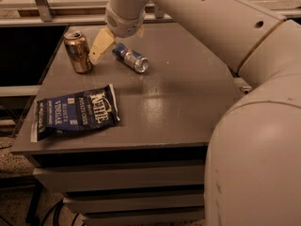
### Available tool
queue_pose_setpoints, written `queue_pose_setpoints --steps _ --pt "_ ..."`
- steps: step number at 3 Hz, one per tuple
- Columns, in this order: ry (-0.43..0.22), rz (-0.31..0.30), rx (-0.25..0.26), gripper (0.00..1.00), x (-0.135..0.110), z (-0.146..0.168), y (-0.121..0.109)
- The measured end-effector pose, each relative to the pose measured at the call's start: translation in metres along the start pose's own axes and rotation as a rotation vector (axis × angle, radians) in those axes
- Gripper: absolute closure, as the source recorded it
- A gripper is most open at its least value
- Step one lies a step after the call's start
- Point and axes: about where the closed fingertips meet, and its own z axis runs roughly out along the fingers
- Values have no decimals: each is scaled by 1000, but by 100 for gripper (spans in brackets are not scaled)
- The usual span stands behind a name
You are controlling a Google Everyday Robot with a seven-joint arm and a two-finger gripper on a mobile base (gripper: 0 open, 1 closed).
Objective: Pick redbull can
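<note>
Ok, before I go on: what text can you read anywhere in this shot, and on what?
"KETTLE": on the chip bag.
"VINEGAR": same bag; its smaller print is blurred.
The redbull can and the gold can: print unreadable.
The gripper, hovering between the two cans: no text.

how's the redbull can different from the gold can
The redbull can lies on its side; the gold can stands upright. The redbull can is slimmer, blue-silver; the gold can wider, bronze. Both are metal; the hand hovers between them.
</note>
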Motion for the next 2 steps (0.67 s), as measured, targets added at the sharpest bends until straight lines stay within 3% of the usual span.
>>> queue_pose_setpoints --steps 2 --pt "8 31 3 0 21 26 15"
